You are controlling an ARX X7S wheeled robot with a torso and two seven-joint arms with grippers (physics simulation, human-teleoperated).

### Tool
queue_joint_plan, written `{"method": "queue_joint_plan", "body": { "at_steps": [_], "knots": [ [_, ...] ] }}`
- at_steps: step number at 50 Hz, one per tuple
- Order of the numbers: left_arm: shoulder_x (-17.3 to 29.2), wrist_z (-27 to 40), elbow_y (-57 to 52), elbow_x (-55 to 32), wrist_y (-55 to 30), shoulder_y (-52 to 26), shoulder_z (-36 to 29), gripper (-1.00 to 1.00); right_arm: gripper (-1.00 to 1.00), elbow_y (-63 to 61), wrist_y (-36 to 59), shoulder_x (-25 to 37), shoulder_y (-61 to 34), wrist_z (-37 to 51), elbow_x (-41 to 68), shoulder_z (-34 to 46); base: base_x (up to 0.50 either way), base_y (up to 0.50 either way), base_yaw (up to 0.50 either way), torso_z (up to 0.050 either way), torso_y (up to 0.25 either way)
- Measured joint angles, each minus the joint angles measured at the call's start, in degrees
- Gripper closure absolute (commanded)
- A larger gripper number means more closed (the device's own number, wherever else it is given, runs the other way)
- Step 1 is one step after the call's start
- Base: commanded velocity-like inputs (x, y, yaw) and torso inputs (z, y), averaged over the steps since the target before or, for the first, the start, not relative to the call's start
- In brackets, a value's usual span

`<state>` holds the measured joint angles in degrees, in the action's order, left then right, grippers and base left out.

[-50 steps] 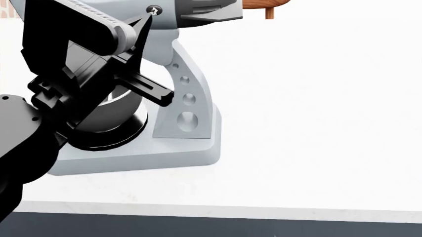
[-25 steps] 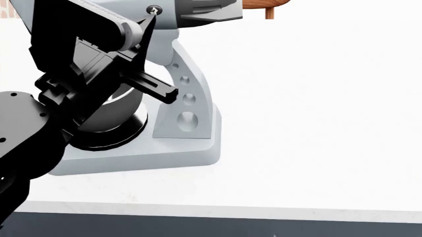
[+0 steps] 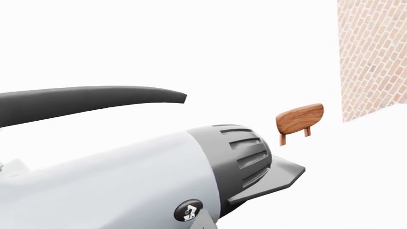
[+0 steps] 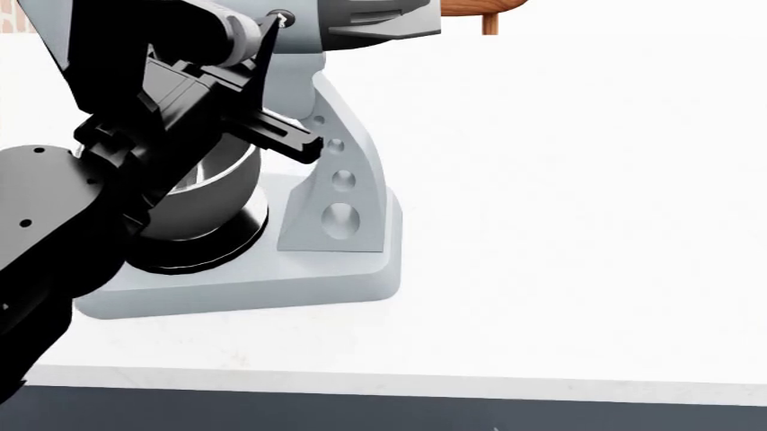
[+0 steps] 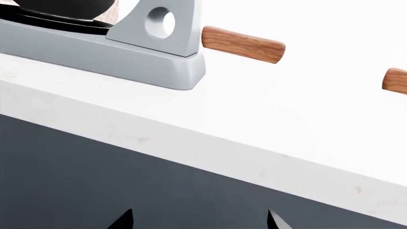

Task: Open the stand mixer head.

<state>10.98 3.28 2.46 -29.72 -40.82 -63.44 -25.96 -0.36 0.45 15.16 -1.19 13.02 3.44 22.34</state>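
In the left wrist view we see the stand mixer head (image 3: pixel 121 186) filling the lower half, its light-grey housing ending in the dark ribbed rear cap (image 3: pixel 245 155) toward 3 o'clock, with the black emblem (image 3: pixel 188 211) at about 6 o'clock. The mixer head's dark curved handle arcs just above the housing. The left gripper's fingers are mostly out of sight, so we cannot tell how wide the jaws stand. A wooden stool (image 3: pixel 300 120) sits beyond at 3 o'clock, beside a brick wall (image 3: pixel 372 52).

In the head view, the left gripper (image 4: pixel 258 81) lies across the mixer at 10 o'clock, one pointed finger reaching up to the small knob (image 4: pixel 279 18) on the mixer head, the other jutting out toward the grey neck (image 4: pixel 339 171). The jaws are spread wide, holding nothing we can make out. The steel bowl (image 4: pixel 204 202) shows beneath the arm, on the grey base (image 4: pixel 251 283) atop the white counter (image 4: pixel 576 224).

In the right wrist view, two dark fingertips (image 5: pixel 124 220) of the right gripper peek in, set well apart, clasping nothing, below the counter edge (image 5: pixel 190 143).
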Motion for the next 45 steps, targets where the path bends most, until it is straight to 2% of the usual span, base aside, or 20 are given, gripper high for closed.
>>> {"method": "queue_joint_plan", "body": {
  "at_steps": [29,45],
  "knots": [
    [-1.8,-0.9,8.6,0.8,4.4,-1.4,-0.7,1.0,-1.0,-0.1,-0.2,0.6,0.0,0.4,0.2,0.8,0.0,0.0,0.0,0.0,0.0],
    [-1.5,-2.7,9.3,-3.3,5.8,-1.5,-1.5,1.0,-1.0,0.0,-0.4,0.9,-0.1,0.7,0.2,1.3,0.01,0.0,-0.01,0.0,0.0]
  ]
}}
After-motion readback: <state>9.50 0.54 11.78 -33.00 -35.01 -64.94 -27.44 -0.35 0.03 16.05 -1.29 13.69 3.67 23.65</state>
